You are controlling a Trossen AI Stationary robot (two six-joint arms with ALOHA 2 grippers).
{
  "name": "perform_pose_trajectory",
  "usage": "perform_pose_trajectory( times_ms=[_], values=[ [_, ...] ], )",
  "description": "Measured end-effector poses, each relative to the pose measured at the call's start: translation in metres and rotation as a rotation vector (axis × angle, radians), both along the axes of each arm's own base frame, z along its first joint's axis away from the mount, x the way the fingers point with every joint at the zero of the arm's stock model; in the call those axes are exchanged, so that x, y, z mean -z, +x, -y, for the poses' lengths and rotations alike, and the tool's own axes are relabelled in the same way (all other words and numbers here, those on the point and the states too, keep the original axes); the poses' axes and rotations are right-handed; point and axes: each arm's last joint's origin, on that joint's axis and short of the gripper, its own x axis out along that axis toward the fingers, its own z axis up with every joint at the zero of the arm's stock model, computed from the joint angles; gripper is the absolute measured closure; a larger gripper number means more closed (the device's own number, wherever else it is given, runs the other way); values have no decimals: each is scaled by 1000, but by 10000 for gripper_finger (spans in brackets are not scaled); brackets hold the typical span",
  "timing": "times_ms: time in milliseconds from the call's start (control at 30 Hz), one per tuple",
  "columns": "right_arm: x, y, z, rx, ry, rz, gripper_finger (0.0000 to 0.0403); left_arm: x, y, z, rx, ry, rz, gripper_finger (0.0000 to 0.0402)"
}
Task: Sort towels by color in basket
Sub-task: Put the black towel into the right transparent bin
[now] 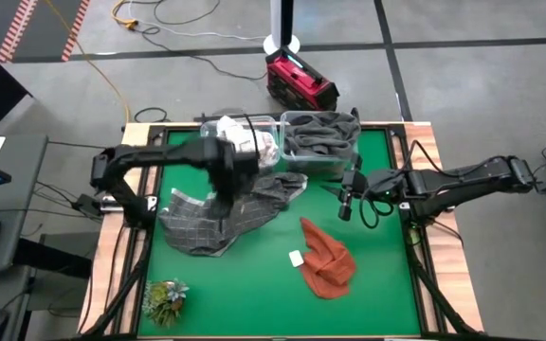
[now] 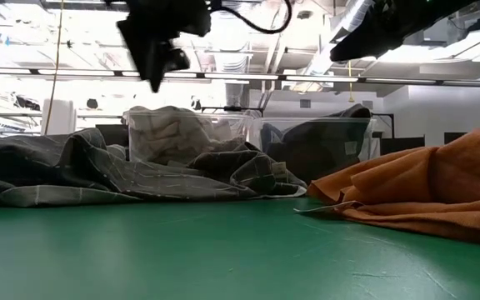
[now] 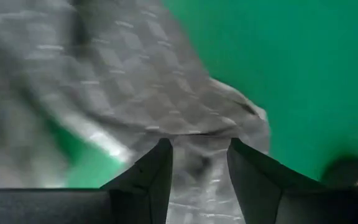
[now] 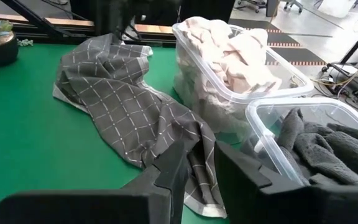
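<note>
Grey checked towels (image 1: 221, 213) lie spread and rumpled on the green mat, left of centre. They also show in the left wrist view (image 3: 135, 81). A rust orange towel (image 1: 328, 260) lies crumpled near the middle right. White towels (image 1: 249, 140) fill the left clear bin, and dark grey towels (image 1: 320, 142) fill the right clear bin. My left gripper (image 1: 224, 194) is open and hangs above the checked towels, clear of them in the low view (image 2: 152, 62). My right gripper (image 1: 347, 204) hovers in front of the grey bin with a narrow gap between its fingers (image 4: 173, 171).
The two clear bins (image 4: 185, 37) stand side by side at the mat's far edge. A small green plant (image 1: 164, 300) sits at the near left corner. A small white tag (image 1: 297, 258) lies beside the orange towel. Bare green mat (image 1: 254, 294) shows along the near edge.
</note>
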Motion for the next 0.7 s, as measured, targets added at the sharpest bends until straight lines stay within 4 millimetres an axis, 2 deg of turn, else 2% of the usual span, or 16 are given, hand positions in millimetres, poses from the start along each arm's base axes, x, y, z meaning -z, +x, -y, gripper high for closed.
perform_pose_trajectory(
  times_ms=[133,300,533,700],
  values=[
    [0,0,0,0,0,3,290,28,-6,32,74,14,-114,256],
    [0,0,0,1,0,4,290,57,-16,54,124,78,-201,256],
    [-1,0,0,0,-4,7,290,91,-23,57,150,195,-222,256],
    [-1,0,0,-2,-11,4,290,100,-22,56,143,264,-185,260]
  ],
)
